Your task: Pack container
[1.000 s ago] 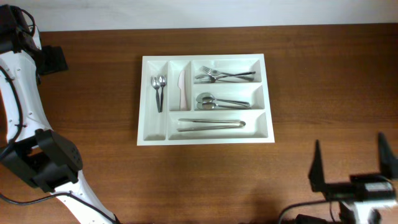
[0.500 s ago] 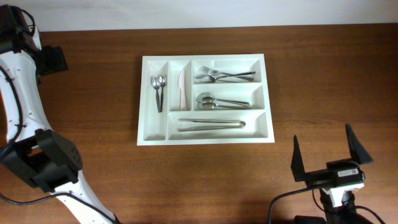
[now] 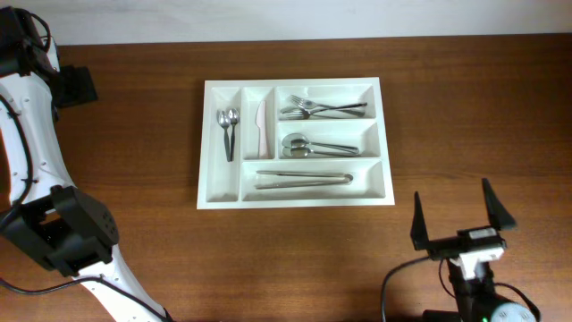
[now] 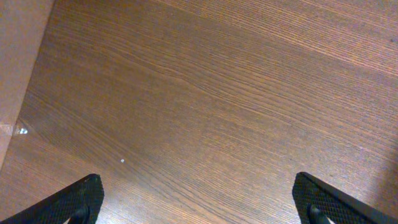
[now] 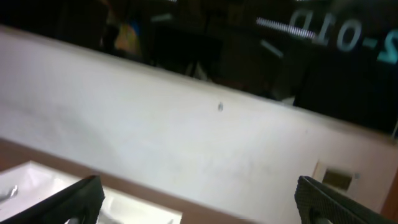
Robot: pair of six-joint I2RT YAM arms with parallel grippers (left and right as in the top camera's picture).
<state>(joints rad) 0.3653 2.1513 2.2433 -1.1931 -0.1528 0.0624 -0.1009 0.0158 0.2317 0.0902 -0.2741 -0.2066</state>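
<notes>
Container (image 3: 222,183): white rectangular tray, lying flat, toward 12 o'clock of the table (image 3: 465,107) centre. Two narrow upright compartments at 9 o'clock; three long horizontal compartments at 3 o'clock. All hold cutlery (image 3: 304,179).

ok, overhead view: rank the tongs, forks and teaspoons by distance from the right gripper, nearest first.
1. tongs: bottom long compartment of the container, the row facing the right gripper.
2. forks: top long compartment.
3. teaspoons: far-left narrow compartment.
</notes>
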